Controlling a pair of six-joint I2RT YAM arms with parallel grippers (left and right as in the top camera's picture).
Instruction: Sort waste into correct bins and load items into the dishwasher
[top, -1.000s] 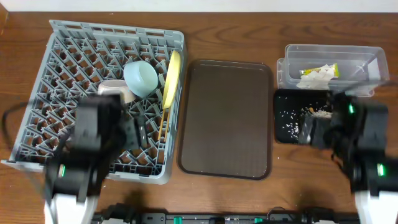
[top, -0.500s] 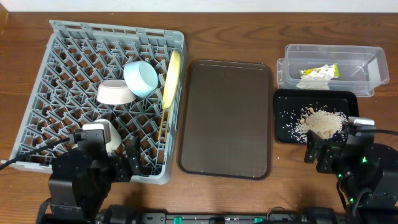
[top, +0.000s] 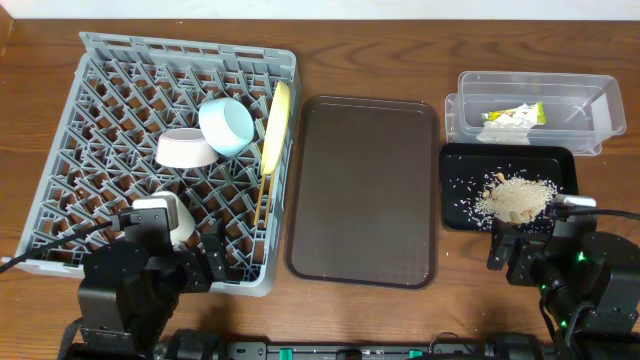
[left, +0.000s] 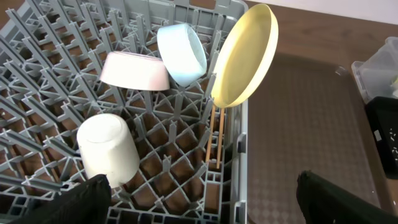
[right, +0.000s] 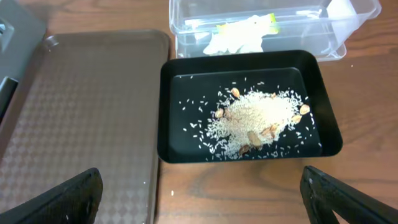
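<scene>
The left tool (left: 214, 200) hangs over the near edge of the rack (top: 120, 90), its two fingers spread wide with nothing between them. Just ahead of it, a white cup (left: 109, 152) sits mouth-down and tilted among the pegs. Farther in, a pink bowl (left: 134, 70) lies upturned, and a blue bowl (left: 183, 53) leans on its side, touching the pink one. The yellow plate (left: 245, 56) stands on edge along the rack's right wall, beside the blue bowl. Below the plate, the chopsticks (left: 216, 134) lie together in the lattice by that wall.

The right tool (right: 205, 200) is also spread wide and holds nothing. It hovers over bare bench (top: 400, 50) just in front of the black tray (right: 323, 134). A heap of rice (right: 255, 118) with a few brownish bits lies in the middle of that tray, and loose grains are scattered to the left of the heap. Behind the black tray, and touching it or very nearly so, stands the clear tub (top: 590, 95). Inside the tub lie crumpled paper (right: 233, 40) and the wrapper (top: 522, 113), close together near the front wall.

A brown tray (top: 365, 190) lies flat between the rack and the two bins, close beside the rack's right wall.
</scene>
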